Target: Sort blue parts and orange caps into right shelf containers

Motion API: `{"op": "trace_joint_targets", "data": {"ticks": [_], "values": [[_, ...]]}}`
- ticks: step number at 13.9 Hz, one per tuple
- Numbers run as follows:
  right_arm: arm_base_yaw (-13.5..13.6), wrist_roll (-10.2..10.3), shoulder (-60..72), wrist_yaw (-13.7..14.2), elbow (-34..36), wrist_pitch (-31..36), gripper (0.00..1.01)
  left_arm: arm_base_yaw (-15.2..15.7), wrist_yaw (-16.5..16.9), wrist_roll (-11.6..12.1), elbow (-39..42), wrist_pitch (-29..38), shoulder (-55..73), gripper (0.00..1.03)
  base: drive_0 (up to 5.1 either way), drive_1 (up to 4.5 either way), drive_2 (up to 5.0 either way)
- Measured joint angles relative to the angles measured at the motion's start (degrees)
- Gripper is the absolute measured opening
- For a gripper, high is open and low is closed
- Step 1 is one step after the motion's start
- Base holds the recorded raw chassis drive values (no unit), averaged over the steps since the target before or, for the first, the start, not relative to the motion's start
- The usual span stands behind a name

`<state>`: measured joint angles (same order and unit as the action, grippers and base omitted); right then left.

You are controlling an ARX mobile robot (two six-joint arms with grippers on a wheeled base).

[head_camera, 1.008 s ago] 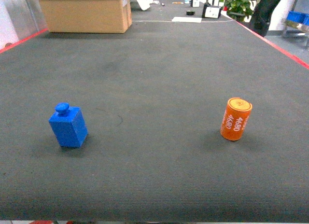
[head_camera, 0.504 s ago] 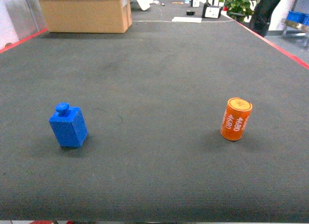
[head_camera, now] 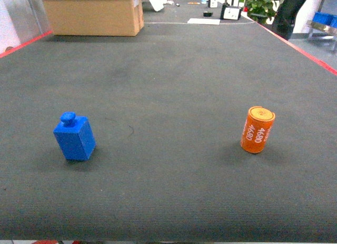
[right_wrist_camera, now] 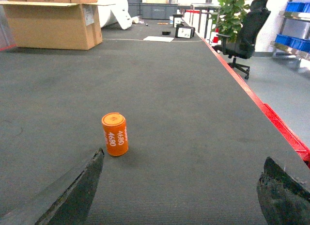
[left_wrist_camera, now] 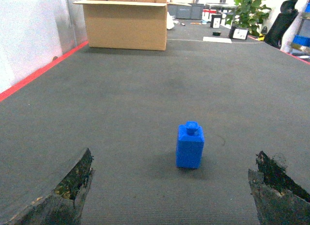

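1. On the left of the dark worktop (head_camera: pixel 174 70), near the front edge, the blue part (head_camera: pixel 75 137) stands upright, untouched.
2. The left end effector (left_wrist_camera: pixel 169 196) hangs short of it, its fingers (left_wrist_camera: pixel 63 193) spread wide apart and empty.
3. At the right the orange cap (head_camera: pixel 257 130), printed 4680, stands upright, well apart from the part.
4. The right end effector (right_wrist_camera: pixel 179 196) is likewise spread apart and empty, the cap ahead towards its left finger.
5. Judging by this, sorting has not begun: picking comes first.
6. Next, each arm must advance, straddle its piece and clamp.
7. Blue containers (right_wrist_camera: pixel 296 7) show only far right.
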<state>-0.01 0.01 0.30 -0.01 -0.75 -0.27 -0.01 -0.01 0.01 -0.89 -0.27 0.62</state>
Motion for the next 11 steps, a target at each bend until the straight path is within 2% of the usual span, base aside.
{"op": "trace_joint_targets", "data": {"ticks": [7,8,9,10,11], "values": [[0.00,0.02,0.00,0.00,0.00,0.00,0.98,0.00,0.00,0.02,0.00,0.02,0.00,0.98,0.0,0.00,0.0],[2.38,0.26,1.44,5.60,-1.05,-4.55,0.98,-7.54,-15.89,-0.28,-2.03,-4.50,6.01,0.98,0.0,0.00,0.0],[5.90,0.68,7.08,12.44,-1.77,-3.85,0.98,-11.04,-24.94,-0.44,-2.21,-1.22,11.96,0.98,0.0,0.00,0.0],[6.27,0.81,9.18,14.38,-1.77,-1.75,0.98,-10.84,-28.61,-0.55,-2.23,1.38,14.58,0.98,0.0,0.00,0.0],[6.27,1.11,11.37,15.04,-1.84,1.49,0.98,-9.42,-28.46,-0.59,-2.49,5.38,17.22,0.98,0.0,0.00,0.0]]}}
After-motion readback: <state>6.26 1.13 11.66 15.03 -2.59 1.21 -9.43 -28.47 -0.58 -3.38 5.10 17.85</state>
